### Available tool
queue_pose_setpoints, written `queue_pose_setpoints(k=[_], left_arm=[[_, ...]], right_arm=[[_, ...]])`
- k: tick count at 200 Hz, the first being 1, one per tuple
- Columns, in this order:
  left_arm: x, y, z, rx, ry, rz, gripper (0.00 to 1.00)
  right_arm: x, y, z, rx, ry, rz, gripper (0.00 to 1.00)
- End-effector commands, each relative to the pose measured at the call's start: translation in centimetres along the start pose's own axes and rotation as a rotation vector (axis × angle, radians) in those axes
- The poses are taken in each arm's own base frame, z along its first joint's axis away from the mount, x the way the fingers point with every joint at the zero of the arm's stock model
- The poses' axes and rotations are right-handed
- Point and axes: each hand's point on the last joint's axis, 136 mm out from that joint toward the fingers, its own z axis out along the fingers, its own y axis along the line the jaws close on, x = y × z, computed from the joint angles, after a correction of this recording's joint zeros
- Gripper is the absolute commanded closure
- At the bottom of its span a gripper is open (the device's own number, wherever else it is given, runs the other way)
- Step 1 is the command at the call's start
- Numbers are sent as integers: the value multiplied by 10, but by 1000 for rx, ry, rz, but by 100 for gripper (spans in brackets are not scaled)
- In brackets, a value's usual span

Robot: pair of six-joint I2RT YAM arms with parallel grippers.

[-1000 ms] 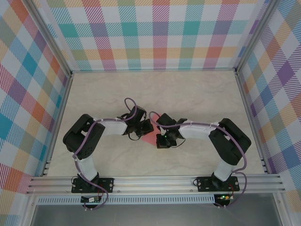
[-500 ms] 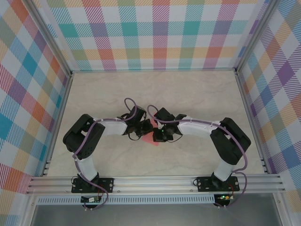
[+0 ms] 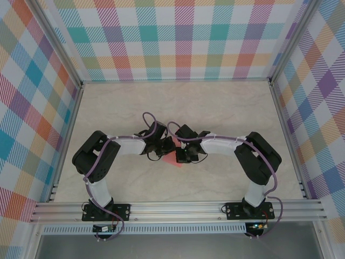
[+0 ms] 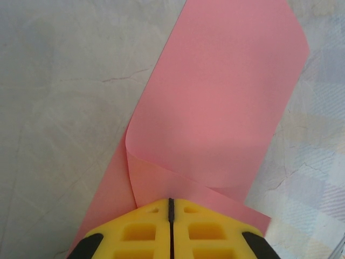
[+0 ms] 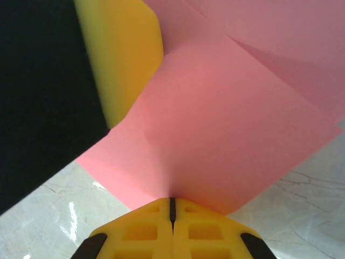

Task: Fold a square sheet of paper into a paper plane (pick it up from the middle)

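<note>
**Sheet of paper (image 3: 171, 158) pinched from both sides**

- Table (image 3: 226, 108): pale marble-look top. Plaid walls (image 3: 183, 38) at 9, 12 and 3 o'clock, aluminium rail (image 3: 178, 208) along 6 o'clock. There is wide bare surface from centre out to 12, and more toward 9 and 3.
- Left arm (image 3: 97, 162) and right arm (image 3: 259, 162) both bend inward. Their wrists crowd together just 6-o'clock-side of centre.
- The sheet is between the wrists and mostly covered from above. One pink corner pokes out toward 6.
- Left wrist view: the folded pink strip runs off toward 1 o'clock over the tabletop, with a flap curling at 9. Left gripper (image 4: 171, 202) has its fingers together, clamped on the sheet's near edge.
- Right wrist view: right gripper (image 5: 172, 200) is closed tight on a corner of the sheet, and the paper fans up toward 12–2. The left gripper's yellow finger sits at 11, overlapping the paper.
</note>
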Motion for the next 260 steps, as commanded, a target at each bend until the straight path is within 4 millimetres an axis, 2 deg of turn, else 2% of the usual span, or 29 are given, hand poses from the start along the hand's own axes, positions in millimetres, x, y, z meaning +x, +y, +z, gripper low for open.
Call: queue_pose_setpoints(k=[1, 43, 99, 156, 189, 226, 260], left_arm=[[6, 21, 1, -100, 13, -10, 93], [4, 14, -2, -80, 12, 0, 93], [2, -16, -11, 44, 13, 50, 91], [15, -18, -5, 101, 60, 60, 91], [17, -15, -2, 86, 69, 62, 91], [20, -13, 2, 77, 80, 60, 91], [20, -11, 2, 66, 77, 60, 91]], right_arm=[[4, -5, 3, 12, 25, 18, 96], [11, -14, 7, 34, 43, 27, 96], [18, -24, 7, 52, 55, 46, 96], [-7, -3, -24, -38, -38, 57, 93], [-22, -13, -33, -40, -73, 105, 85], [-37, -32, -35, -33, -85, 144, 68], [-45, -33, -34, -85, -69, 166, 62]])
